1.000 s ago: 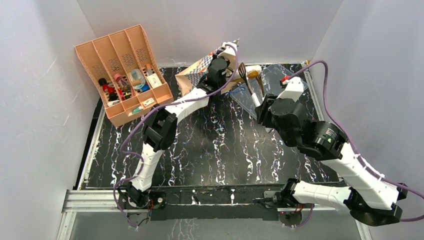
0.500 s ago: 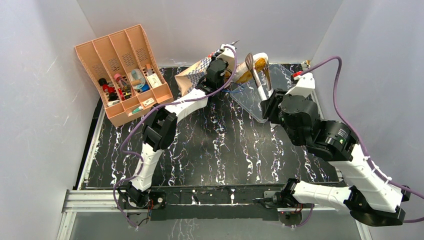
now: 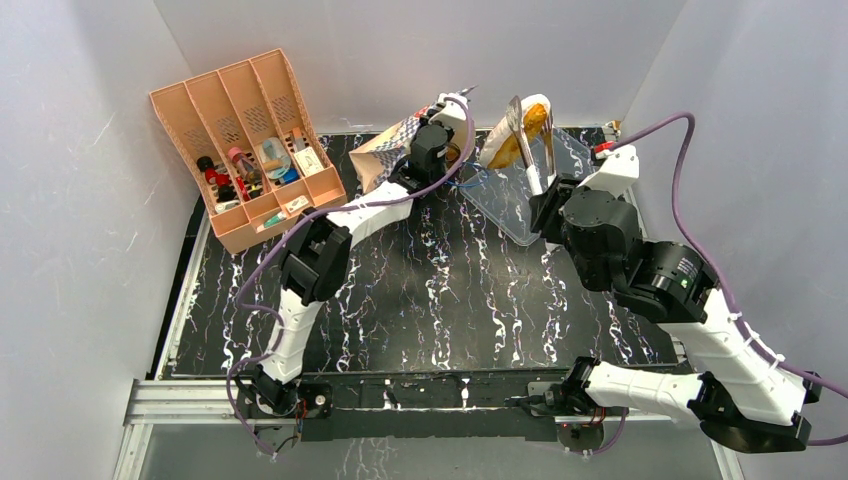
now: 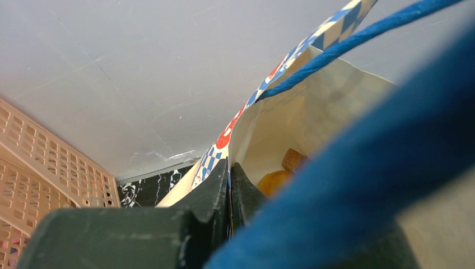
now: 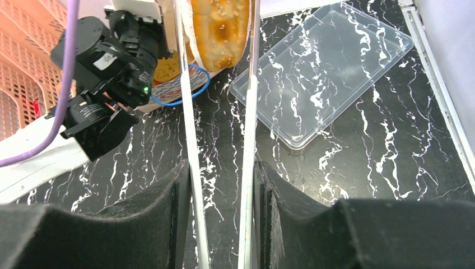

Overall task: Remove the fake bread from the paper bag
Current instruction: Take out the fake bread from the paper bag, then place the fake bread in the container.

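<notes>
There is one bag point(image 3: 392, 148), and it lies at the far side of the table point(image 3: 440, 290) with its mouth toward the right. The left gripper point(image 4: 228, 175) is closed on the checkered rim of the bag, the paper pinched between its two fingers, and this keeps the mouth open. In the left wrist view, two breads are inside the bag: one golden piece point(image 4: 274, 181) and one brown piece point(image 4: 293, 159) just behind it. If more pieces lie deeper, I cannot tell. One blue cord handle point(image 4: 341, 45) crosses this view.

The right gripper point(image 5: 223, 168) is clamped narrow on one pair of metal tongs point(image 5: 190, 112), and both arms of the tongs pass between its fingers. The tips of the tongs squeeze one loaf point(image 3: 524, 128), long and with an orange seeded top. The loaf is outside the bag, up in the air just beside the mouth, and it touches only the tongs.

One clear tray point(image 5: 330, 73) lies flat on the table to the right of the bag, under and beside the tongs. One orange organiser point(image 3: 240, 140) with four slots stands at the far left, well apart from the loaf, with small items in its slots.
</notes>
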Controlling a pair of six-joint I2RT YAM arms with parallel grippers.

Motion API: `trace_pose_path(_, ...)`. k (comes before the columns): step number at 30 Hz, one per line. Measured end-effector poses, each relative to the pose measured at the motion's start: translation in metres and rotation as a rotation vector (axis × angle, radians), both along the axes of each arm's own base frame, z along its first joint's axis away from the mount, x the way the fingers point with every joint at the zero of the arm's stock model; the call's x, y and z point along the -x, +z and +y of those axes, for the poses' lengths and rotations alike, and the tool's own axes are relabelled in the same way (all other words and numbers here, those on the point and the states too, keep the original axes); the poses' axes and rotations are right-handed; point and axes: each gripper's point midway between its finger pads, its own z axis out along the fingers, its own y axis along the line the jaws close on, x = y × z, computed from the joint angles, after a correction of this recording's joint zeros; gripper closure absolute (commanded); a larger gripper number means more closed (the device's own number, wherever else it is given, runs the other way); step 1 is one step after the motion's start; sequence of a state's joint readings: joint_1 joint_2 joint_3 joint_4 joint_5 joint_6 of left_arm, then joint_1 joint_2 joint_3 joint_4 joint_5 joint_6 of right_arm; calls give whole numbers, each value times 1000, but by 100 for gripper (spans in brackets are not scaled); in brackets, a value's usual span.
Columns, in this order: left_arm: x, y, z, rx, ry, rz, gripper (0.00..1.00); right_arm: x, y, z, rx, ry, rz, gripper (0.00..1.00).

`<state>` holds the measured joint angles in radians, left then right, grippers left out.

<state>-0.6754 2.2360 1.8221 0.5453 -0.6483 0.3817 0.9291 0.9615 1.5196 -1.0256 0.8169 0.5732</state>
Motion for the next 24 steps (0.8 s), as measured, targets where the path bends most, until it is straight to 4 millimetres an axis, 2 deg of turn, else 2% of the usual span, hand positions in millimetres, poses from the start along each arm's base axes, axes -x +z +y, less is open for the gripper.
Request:
trace_pose_path(10,21,10,24,8,7,-10,100,-8,-20,-3,58,-60,17,100)
trace_pose_path(12,27,13,29,19,8,-13,100,-13,-32,0,86,-77,31,100)
trace_pose_path(14,35,20,34,40,5,-19,100,-20,-56,8,147,-85,73,100)
trace_pose_path(15,42,29,38,63,-1,-27,100,-23,-62,11,161,-89,81,100)
trace_pose_path(19,56,43,44,109,-25,-34,100,-37,-78,17,188,-109,108,100)
trace_pose_path(24,69,62,48,160,-50,-53,100,-63,-104,2,202,-165,166,100)
